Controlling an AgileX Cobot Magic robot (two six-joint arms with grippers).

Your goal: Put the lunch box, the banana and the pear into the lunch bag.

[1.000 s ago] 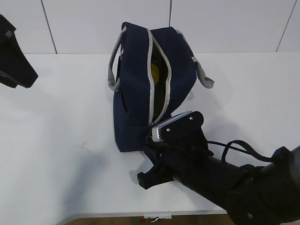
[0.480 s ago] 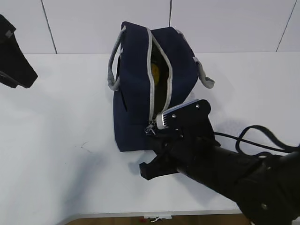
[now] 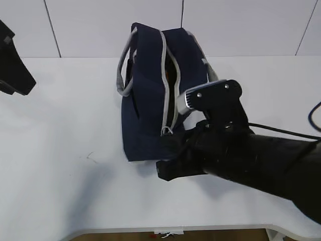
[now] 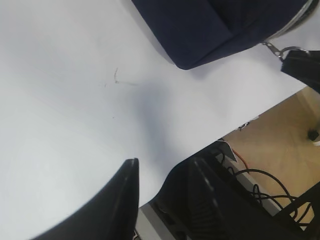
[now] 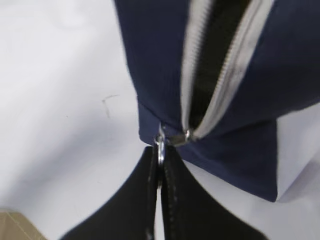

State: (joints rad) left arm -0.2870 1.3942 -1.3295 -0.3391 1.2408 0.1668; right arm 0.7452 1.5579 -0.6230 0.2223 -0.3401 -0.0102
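Note:
The navy lunch bag [image 3: 148,100] stands mid-table, its grey zipper [image 3: 166,80] parted along the top over a dark inside. My right gripper [image 5: 161,156] is shut on the metal ring pull [image 5: 161,146] at the zipper's near end, also seen in the exterior view as the ring pull [image 3: 166,131]. My left gripper [image 4: 164,166] hangs open and empty above the table's front edge, well away from the bag's corner [image 4: 210,30]. The lunch box, the banana and the pear are hidden from view.
White table [image 3: 60,150] spreads left of the bag, with a faint scratch mark [image 4: 116,76]. The left arm [image 3: 14,68] sits at the far left edge. Beyond the table's front edge lie floor and cables [image 4: 270,175]. The right arm [image 3: 251,160] fills the near right.
My right gripper has closed on the ring pull and its arm swung right and up. The bag's opening looks narrower, and the yellow seen inside before no longer shows. The left arm barely moved.

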